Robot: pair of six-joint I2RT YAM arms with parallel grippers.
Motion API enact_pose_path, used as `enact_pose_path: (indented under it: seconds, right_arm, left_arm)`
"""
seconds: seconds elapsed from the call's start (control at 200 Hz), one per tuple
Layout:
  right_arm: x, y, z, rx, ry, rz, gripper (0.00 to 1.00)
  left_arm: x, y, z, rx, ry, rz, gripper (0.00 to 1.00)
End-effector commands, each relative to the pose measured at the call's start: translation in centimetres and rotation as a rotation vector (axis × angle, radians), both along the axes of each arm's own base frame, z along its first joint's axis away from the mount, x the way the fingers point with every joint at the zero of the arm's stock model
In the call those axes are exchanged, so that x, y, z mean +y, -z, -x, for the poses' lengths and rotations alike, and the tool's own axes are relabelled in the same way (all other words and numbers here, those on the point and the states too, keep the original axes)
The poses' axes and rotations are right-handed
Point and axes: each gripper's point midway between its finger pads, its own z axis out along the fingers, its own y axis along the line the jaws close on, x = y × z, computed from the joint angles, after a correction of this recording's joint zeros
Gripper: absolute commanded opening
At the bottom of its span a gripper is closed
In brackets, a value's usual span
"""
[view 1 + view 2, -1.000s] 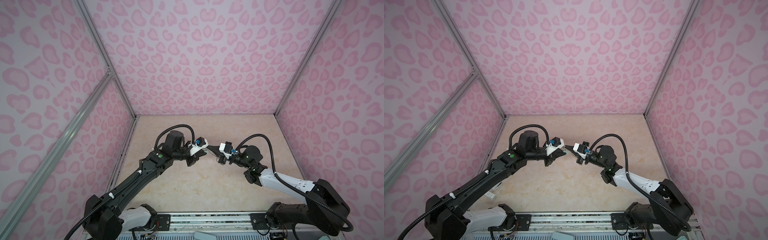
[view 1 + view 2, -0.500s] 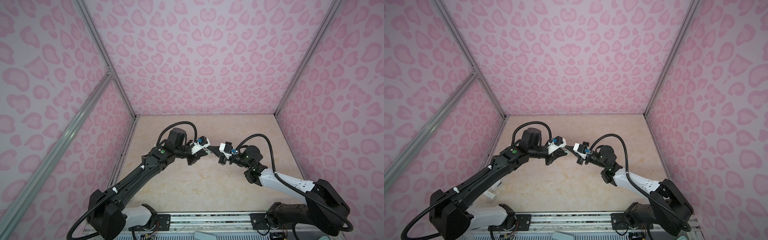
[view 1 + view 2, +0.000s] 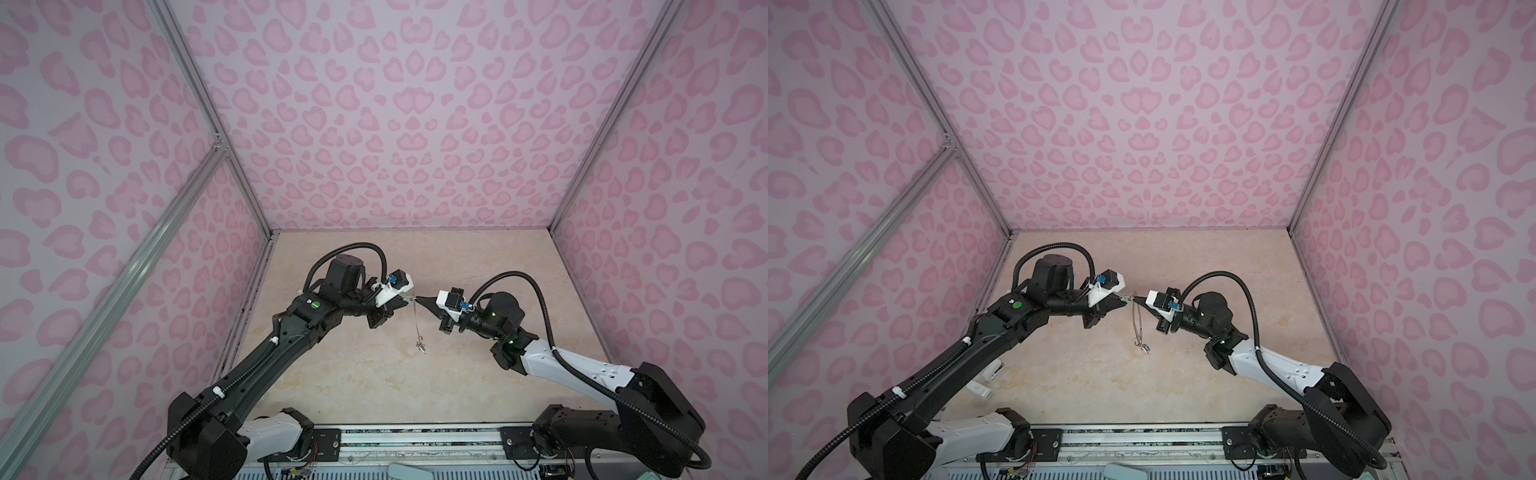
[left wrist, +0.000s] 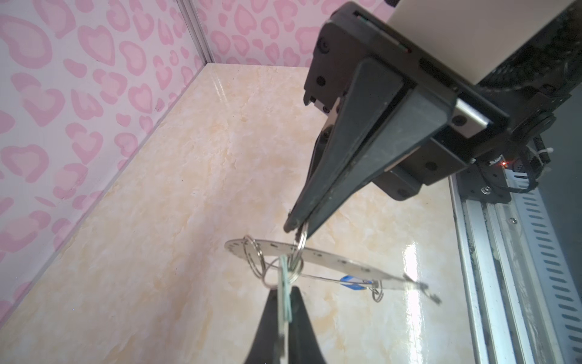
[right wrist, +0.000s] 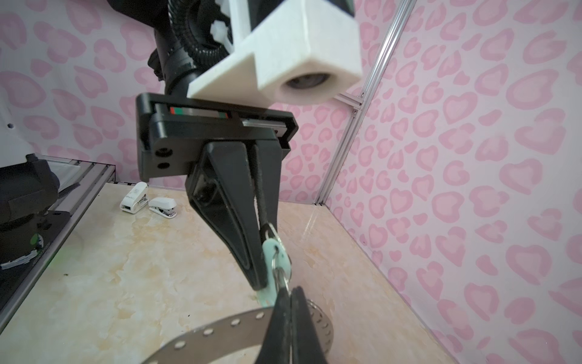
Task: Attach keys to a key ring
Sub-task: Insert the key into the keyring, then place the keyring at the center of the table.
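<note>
Pink heart-print walls box in a marbled counter (image 3: 374,386). Above its middle, left jaws and right jaws meet tip to tip. The left jaws are pinched tight on the mint key (image 4: 285,293). The right jaws are clamped on a small wire loop (image 4: 300,234) threaded to the key ring (image 4: 333,262). The ring hangs below the tips, edge-on in both top views. A blue key (image 4: 351,281) dangles at its far rim. Two white staplers (image 5: 163,206) lie by the counter's edge, close together.
</note>
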Motion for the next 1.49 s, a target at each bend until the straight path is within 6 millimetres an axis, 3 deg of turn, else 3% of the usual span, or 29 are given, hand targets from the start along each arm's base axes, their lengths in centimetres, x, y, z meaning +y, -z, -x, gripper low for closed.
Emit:
enact_pose_path:
  seconds: [0.0,0.275,0.505,0.7,0.82,0.86,0.88,0.945,1.095,1.175,1.26,1.49]
  right_arm:
    - [0.1,0.2,-0.1,-0.008,0.001,0.005,0.0]
    - [-0.6,1.2,-1.4,0.003,0.081,0.064,0.0]
    - [-0.7,1.1,-2.2,0.031,0.121,0.037,0.0]
    - [-2.5,0.9,-3.3,0.05,0.219,-0.014,0.21]
    - [-5.3,1.2,-4.5,0.058,0.373,-0.027,0.25]
    - [-6.8,1.2,-5.0,0.063,0.451,-0.037,0.27]
    - [-7.5,1.3,-5.2,0.067,0.488,-0.038,0.27]
    - [-10.1,1.7,-5.8,0.081,0.63,-0.033,0.28]
    - [-15.3,2.0,-5.9,0.093,0.866,0.0,0.29]
    - [-17.5,2.2,-5.7,0.106,0.946,0.0,0.29]
    - [-18.5,2.6,-5.5,0.115,0.981,0.006,0.28]
    - [-18.5,4.4,-5.9,0.156,0.974,0.059,0.29]
  left_arm:
    - [0.0,-0.7,0.3,-0.015,0.018,0.003,0.03]
    - [2.0,-0.4,0.0,-0.076,0.0,-0.158,0.03]
    - [1.6,-0.8,-1.2,-0.069,-0.052,-0.181,0.03]
    - [0.3,-1.8,-2.9,0.006,-0.135,-0.125,0.03]
    - [-1.4,-1.4,-3.9,0.057,-0.159,-0.079,0.03]
    - [-2.4,-0.8,-3.8,0.088,-0.141,-0.077,0.03]
    - [-3.0,-1.7,-4.0,0.081,-0.137,-0.059,0.03]
    - [-4.8,-1.5,-4.4,0.106,-0.124,-0.044,0.03]
    - [-8.1,-1.0,-5.7,0.152,-0.087,0.002,0.03]
    - [-9.2,-0.2,-6.2,0.171,-0.065,0.021,0.03]
    - [-9.3,1.9,-7.4,0.204,-0.099,0.006,0.03]
    - [-6.0,8.3,-10.3,0.307,-0.247,-0.07,0.03]
